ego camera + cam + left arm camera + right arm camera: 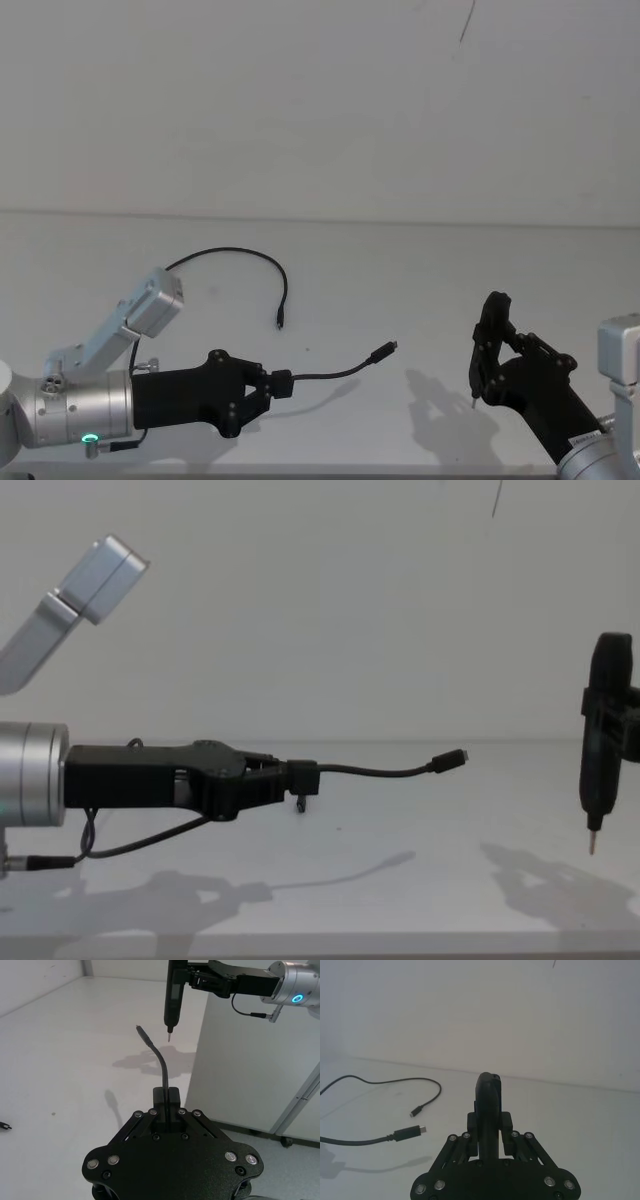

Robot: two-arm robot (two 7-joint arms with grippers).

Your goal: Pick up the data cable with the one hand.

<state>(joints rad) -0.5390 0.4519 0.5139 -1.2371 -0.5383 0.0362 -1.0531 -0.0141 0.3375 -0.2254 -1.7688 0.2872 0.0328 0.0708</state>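
We find left gripper [272,385] clamped on cable [330,375] near one plug [383,351], that end held above bench [420,270], the rest lying on it | right gripper [492,352] grips pen tool [600,730], well apart | risk: thin cord may slip if the rest drags.

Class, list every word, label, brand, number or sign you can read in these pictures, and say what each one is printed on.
There are none to read.
The data cable, the left pincer shut on its cord, the right pincer and the pen-like tool it grips show no legible lettering.
The white table bears no writing either.
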